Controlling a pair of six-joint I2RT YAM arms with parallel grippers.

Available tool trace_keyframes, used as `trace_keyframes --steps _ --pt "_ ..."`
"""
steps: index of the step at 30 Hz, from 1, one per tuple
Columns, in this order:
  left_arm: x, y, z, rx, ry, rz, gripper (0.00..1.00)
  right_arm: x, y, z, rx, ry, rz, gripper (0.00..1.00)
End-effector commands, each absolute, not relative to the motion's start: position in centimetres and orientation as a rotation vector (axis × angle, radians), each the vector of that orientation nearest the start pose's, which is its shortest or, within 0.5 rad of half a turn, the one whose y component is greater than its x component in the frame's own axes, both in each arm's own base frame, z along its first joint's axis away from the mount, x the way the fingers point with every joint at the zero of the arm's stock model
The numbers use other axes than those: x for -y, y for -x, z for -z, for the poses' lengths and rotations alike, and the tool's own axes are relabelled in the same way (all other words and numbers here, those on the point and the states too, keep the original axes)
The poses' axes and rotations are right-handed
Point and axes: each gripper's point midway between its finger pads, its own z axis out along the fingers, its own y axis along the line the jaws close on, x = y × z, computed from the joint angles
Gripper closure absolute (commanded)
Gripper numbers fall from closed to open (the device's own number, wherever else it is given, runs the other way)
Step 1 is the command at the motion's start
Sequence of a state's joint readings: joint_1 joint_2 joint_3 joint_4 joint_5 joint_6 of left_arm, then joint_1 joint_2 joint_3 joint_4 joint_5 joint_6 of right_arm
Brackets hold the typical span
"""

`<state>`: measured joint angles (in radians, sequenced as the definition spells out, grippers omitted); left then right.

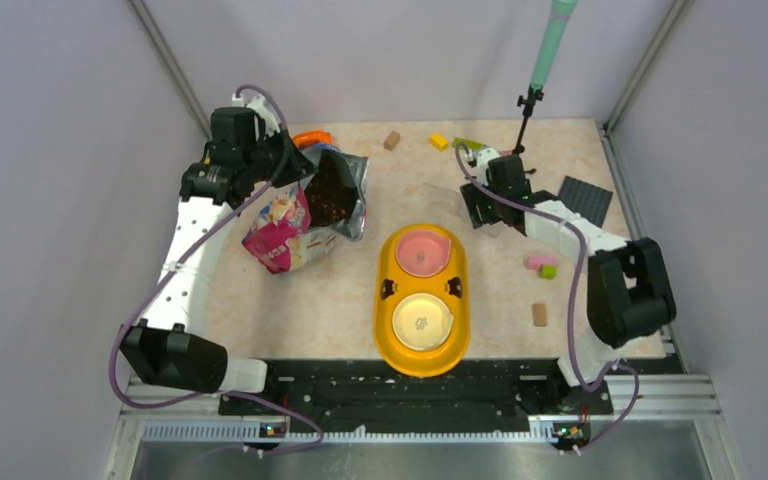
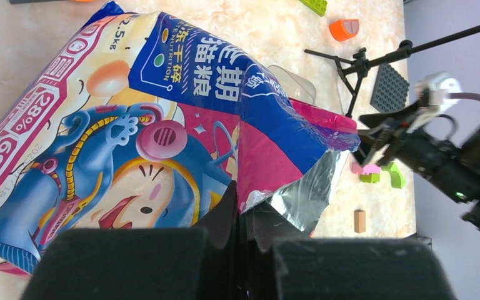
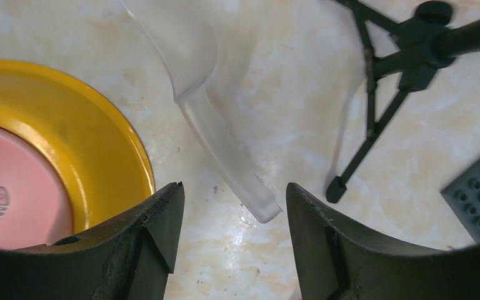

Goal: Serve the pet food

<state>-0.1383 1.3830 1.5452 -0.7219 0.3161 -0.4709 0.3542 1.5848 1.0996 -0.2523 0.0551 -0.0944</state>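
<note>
The magenta-and-blue cat food bag (image 1: 285, 230) lies at the back left with its mouth open, and dark brown kibble (image 1: 332, 195) shows inside. My left gripper (image 1: 295, 165) is shut on the bag's rim; the left wrist view shows the jaws (image 2: 240, 219) closed on the torn foil edge of the bag (image 2: 162, 112). My right gripper (image 1: 480, 205) is open just above the table, its jaws (image 3: 232, 187) on either side of the handle end of a clear plastic scoop (image 3: 225, 144). The yellow double feeder (image 1: 460, 330) holds a pink bowl (image 1: 422, 250) and a cream bowl (image 1: 422, 320).
A black tripod stand (image 1: 527, 110) is behind the right gripper, and a dark grey baseplate (image 1: 585, 198) lies to the right of the gripper. Loose toy blocks lie around: tan (image 1: 391, 140), yellow (image 1: 439, 141), pink and green (image 1: 542, 265), tan (image 1: 539, 314). An orange piece (image 1: 312, 138) lies behind the bag.
</note>
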Motion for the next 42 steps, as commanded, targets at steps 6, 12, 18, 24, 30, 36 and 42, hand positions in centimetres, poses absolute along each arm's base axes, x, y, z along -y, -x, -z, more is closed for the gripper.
trace_keyframes --steps 6,12,18,24,30,36,42 --pt "13.5 -37.1 -33.8 -2.089 0.151 0.766 1.0 -15.4 -43.3 -6.0 -2.287 0.708 -0.14 0.33" --pt "13.5 -37.0 -33.4 -2.102 0.144 0.764 1.0 -15.7 -43.7 -4.2 -2.302 0.739 -0.169 0.44" --pt "13.5 -37.3 -33.2 -2.108 0.139 0.76 1.0 -16.2 -42.9 -5.3 -2.311 0.742 -0.248 0.9" --pt "13.8 -37.6 -33.1 -2.111 0.126 0.776 1.0 -17.9 -42.1 -8.0 -2.363 0.674 -0.566 0.99" --pt "13.9 -37.6 -33.4 -2.106 0.12 0.783 1.0 -18.0 -40.8 -8.5 -2.447 0.581 -0.996 1.0" --pt "13.9 -37.3 -33.3 -2.109 0.127 0.789 1.0 -17.1 -39.2 -6.7 -2.5 0.52 -1.02 1.0" --pt "14.1 -37.3 -33.3 -2.109 0.128 0.8 1.0 -17.1 -38.6 -5.6 -2.546 0.504 -1.053 0.99"
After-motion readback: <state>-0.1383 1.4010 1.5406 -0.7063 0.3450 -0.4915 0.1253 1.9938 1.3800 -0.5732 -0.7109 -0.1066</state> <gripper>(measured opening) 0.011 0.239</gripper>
